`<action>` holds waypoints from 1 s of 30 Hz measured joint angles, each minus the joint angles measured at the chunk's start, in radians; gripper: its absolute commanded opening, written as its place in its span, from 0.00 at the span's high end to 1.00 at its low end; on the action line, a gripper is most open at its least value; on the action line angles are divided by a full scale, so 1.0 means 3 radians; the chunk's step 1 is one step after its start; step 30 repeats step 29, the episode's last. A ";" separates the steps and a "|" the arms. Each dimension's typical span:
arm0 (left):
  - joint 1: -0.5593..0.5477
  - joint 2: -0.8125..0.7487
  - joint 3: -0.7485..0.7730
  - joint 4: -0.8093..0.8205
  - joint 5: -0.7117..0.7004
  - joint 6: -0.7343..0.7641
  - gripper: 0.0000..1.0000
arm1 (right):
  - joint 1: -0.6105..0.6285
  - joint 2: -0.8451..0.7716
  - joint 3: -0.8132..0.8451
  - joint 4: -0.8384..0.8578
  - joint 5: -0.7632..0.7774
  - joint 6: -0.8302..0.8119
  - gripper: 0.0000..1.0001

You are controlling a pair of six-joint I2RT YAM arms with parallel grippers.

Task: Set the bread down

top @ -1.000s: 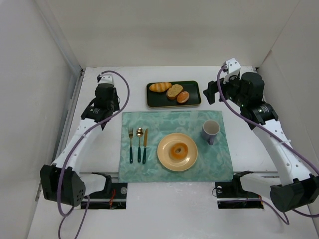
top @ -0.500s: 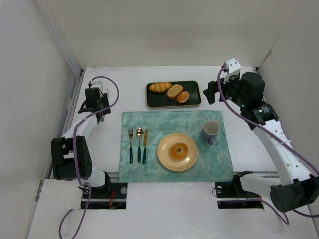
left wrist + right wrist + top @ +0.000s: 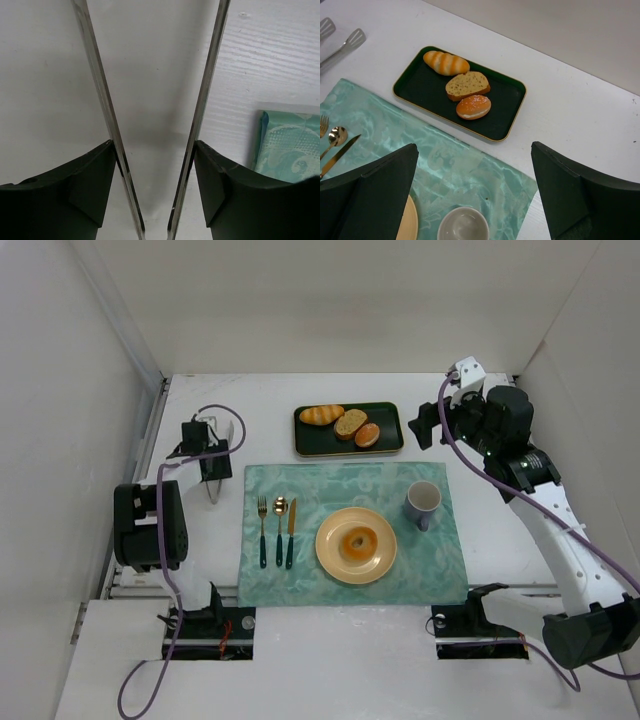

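top view: we see the bread [image 3: 356, 542], a small golden ring, lying in the middle of the yellow plate [image 3: 328, 550] on the green placemat [image 3: 330, 485]. a fork [image 3: 262, 530], spoon [image 3: 279, 528] and knife [image 3: 291, 530] lie left of the plate, and a grey mug [image 3: 423, 502] stands to its right. the left gripper [image 3: 210, 465] sits low over the table beside the mat's far left corner, with metal tongs [image 3: 215, 488] under it.

left wrist: the left gripper [image 3: 154, 145] has its jaws partly spread, each finger pressed against one arm of the tongs [image 3: 102, 100].

right wrist: the right gripper [image 3: 474, 150] has its jaws spread wide on nothing. we look down on the dark tray [image 3: 415, 85] holding a roll [image 3: 446, 63], a slice [image 3: 467, 85] and a bun [image 3: 473, 106]. only the plate's edge [image 3: 410, 220] shows here, and the bread is hidden.
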 measured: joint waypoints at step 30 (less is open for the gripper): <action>-0.0637 -0.2046 0.0320 -0.0089 0.0296 -0.0266 0.00 | 0.0000 -0.0036 0.0003 0.0000 0.0273 0.0128 0.00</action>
